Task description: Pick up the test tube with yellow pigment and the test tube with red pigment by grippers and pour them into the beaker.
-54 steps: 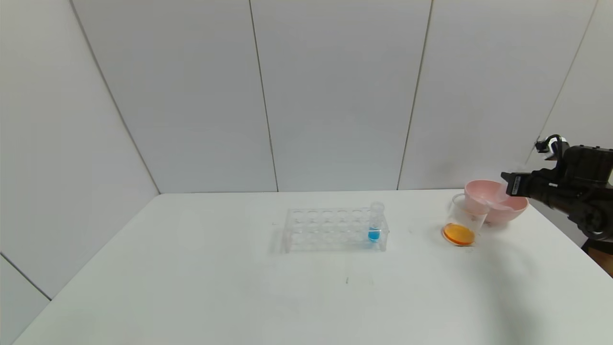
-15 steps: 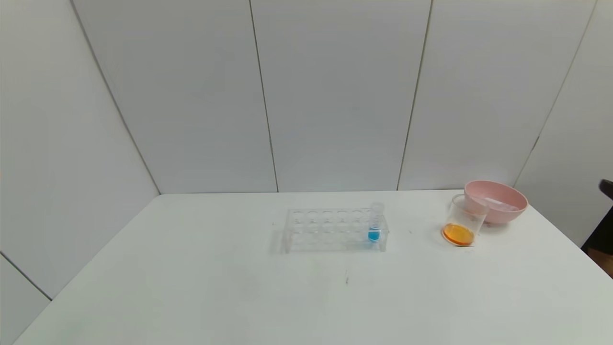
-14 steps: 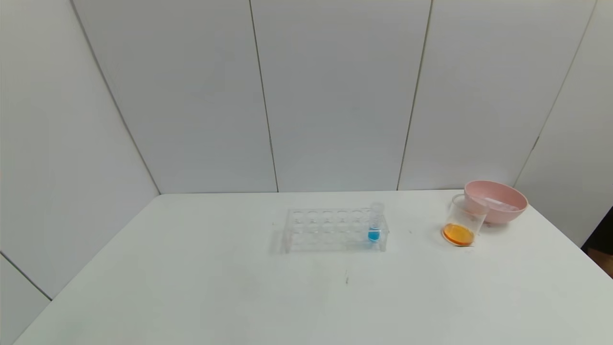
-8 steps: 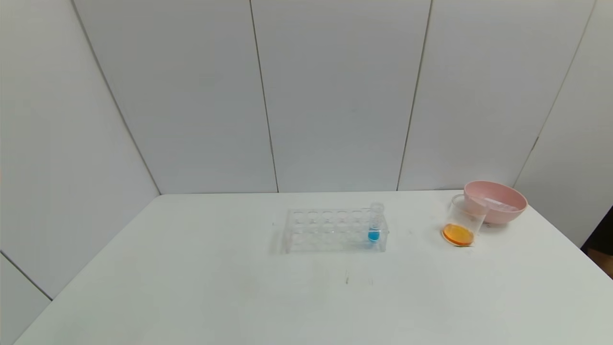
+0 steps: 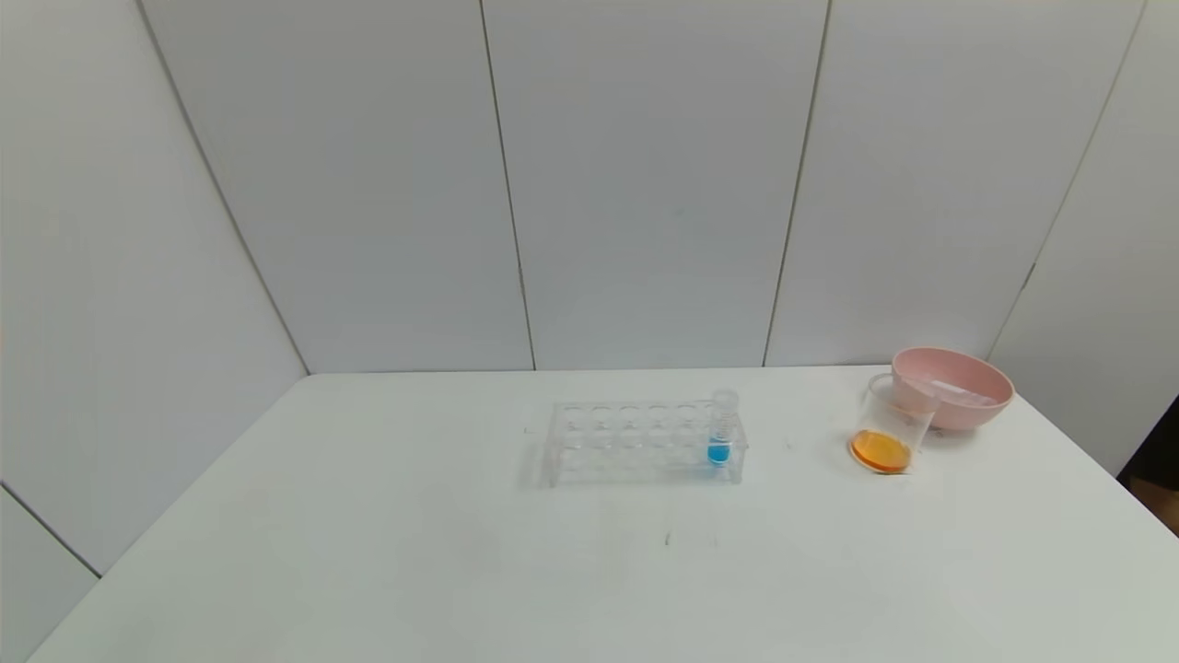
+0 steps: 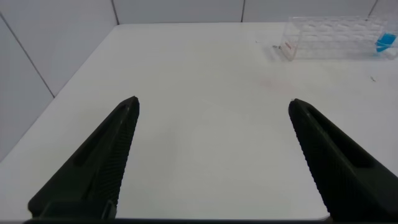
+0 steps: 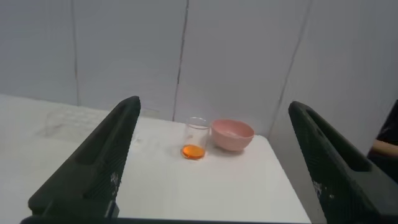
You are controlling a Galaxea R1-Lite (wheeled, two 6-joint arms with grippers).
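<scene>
The beaker stands at the table's right with orange liquid in its bottom; it also shows in the right wrist view. No tube with yellow or red liquid is in view. Neither gripper shows in the head view. My left gripper is open and empty above the bare table, well back from the rack. My right gripper is open and empty, held back from the beaker with bare table between.
A clear tube rack stands mid-table with one blue-liquid tube at its right end; both show in the left wrist view, rack and tube. A pink bowl behind the beaker holds something clear. The table's right edge is close.
The right arm, which reached to the pink bowl 3.6 s ago, has drawn back out of the head view. Beaker, bowl and rack have not moved.
</scene>
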